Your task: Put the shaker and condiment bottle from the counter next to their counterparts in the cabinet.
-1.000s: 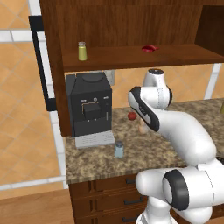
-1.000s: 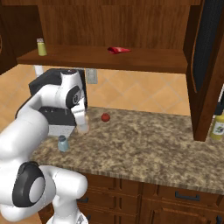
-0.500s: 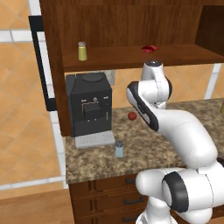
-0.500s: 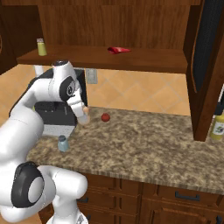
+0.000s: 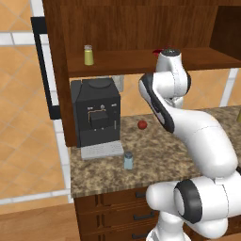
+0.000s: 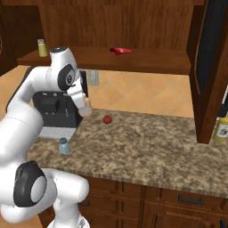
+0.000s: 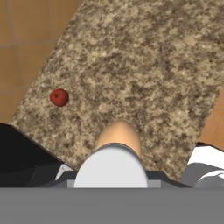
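Note:
My gripper is shut on the condiment bottle and holds it in the air above the counter, to the right of the coffee machine. Its orange body and white cap rise from the bottom of the hand view. The pale blue shaker stands near the counter's front edge, left of and below the gripper. On the cabinet shelf, the yellow-green shaker stands at the left and the flat red item lies mid-shelf.
A black coffee machine stands at the counter's left end. A small red ball lies near the back wall. A yellow bottle stands at the far right by the dark cabinet side.
The arm has risen, carrying the condiment bottle higher above the counter toward shelf height. The shaker and the red ball have stayed put.

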